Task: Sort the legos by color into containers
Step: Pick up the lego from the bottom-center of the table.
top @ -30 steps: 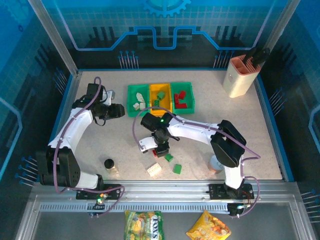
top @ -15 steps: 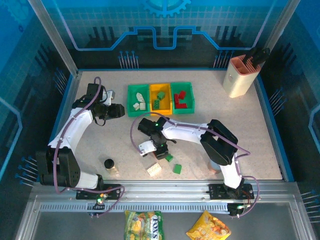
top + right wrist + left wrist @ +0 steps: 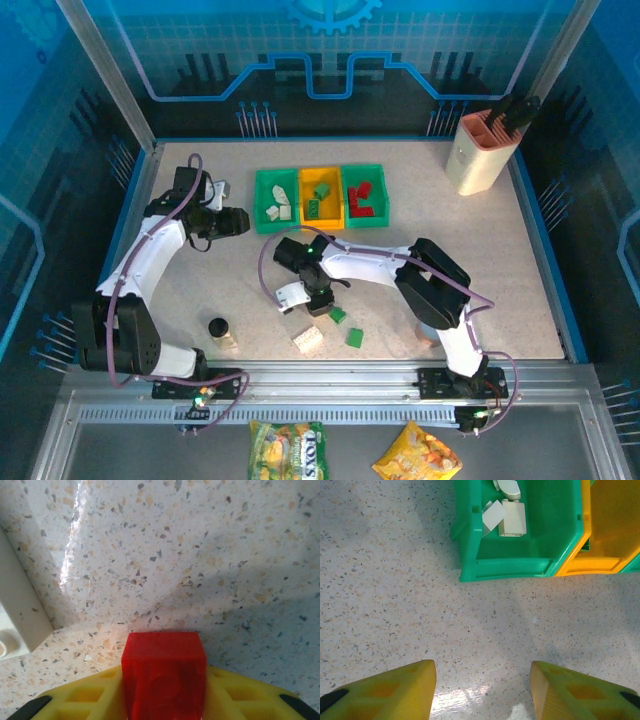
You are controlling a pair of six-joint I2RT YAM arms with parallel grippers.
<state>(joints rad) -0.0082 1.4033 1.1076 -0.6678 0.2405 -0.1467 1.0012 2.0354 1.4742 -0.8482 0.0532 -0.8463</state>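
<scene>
Right hand [image 3: 316, 302] is clamped on a red brick [image 3: 164, 672] low over the counter [image 3: 210, 555], while my left hand [image 3: 482, 690] hangs half open just short of the leftmost green bin [image 3: 505, 570]. From my grip, the green bin with reds [image 3: 365, 216] lies farther back and rightward. I judge the carry goes that way.

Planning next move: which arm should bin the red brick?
Right. The right hand grips the red brick; the bin holding red bricks is the rightmost. The left hand hangs open.
</scene>
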